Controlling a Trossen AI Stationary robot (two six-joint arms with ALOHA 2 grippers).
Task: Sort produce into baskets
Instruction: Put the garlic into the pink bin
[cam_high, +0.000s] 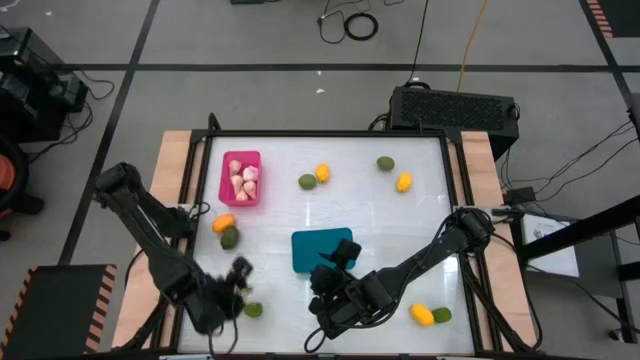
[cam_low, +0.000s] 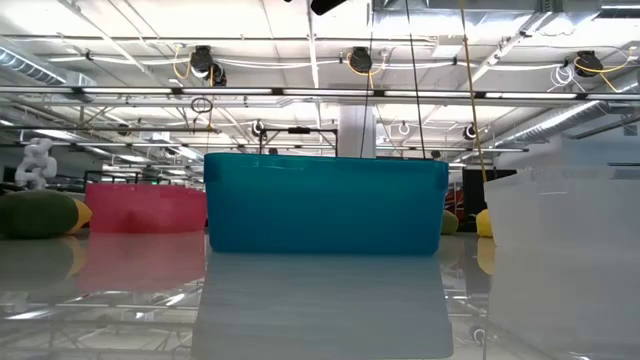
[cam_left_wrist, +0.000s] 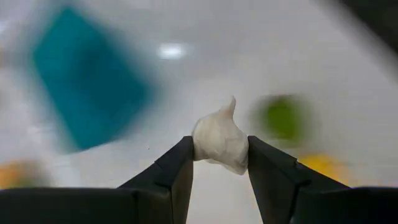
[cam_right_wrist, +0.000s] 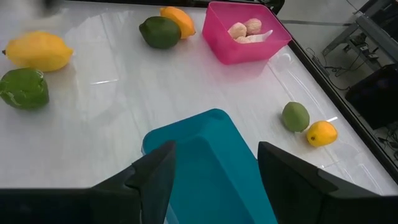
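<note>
I see my left gripper (cam_left_wrist: 219, 152) pinching a garlic bulb (cam_left_wrist: 220, 143) over the desk (cam_high: 420, 240) front; the right gripper (cam_right_wrist: 214, 165) fingers half open above the teal bin (cam_right_wrist: 208, 168). No writing legible.

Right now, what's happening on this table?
The left arm's tool is clamped on a pale beige garlic-like bulb, near the table's front left. The bright pink rectangular bin already holds several such bulbs. The right arm's tool is open, hovering over the teal rectangular bin, which looks empty. Yellow-orange oval fruits and round dark-green fruits lie scattered on the white tabletop, unsorted.
</note>
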